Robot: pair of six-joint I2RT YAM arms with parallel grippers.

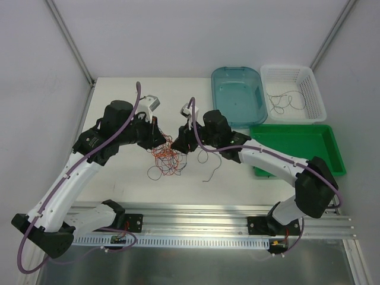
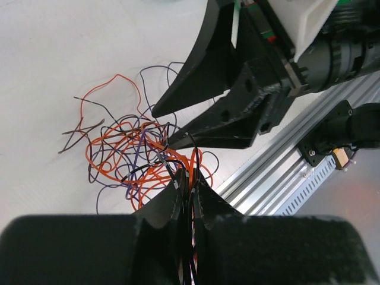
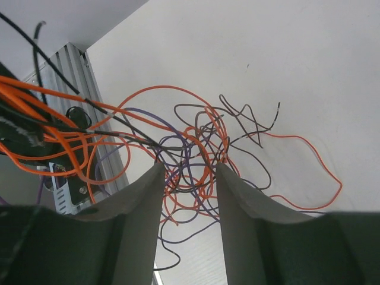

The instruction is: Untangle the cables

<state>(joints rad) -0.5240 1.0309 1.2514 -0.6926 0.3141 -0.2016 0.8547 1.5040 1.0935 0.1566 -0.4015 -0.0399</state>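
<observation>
A tangle of thin orange, black and purple cables (image 1: pixel 168 159) hangs from my left gripper over the white table between the two arms. It fills only part of the left wrist view (image 2: pixel 127 155) and the right wrist view (image 3: pixel 196 154). My left gripper (image 1: pixel 162 140) is shut on several strands of the bunch; black and orange wires run between its closed fingers (image 2: pixel 189 185). My right gripper (image 1: pixel 176 145) is open, just right of the left one, its fingers (image 3: pixel 148 184) spread over the top of the tangle with strands between them. A single dark loose strand (image 1: pixel 209 161) lies right of the bunch.
A blue tub (image 1: pixel 238 95) stands at the back, a white basket (image 1: pixel 309 89) with thin dark wires in it to its right, and a green tray (image 1: pixel 297 145) in front. The aluminium rail (image 1: pixel 202 222) runs along the near edge.
</observation>
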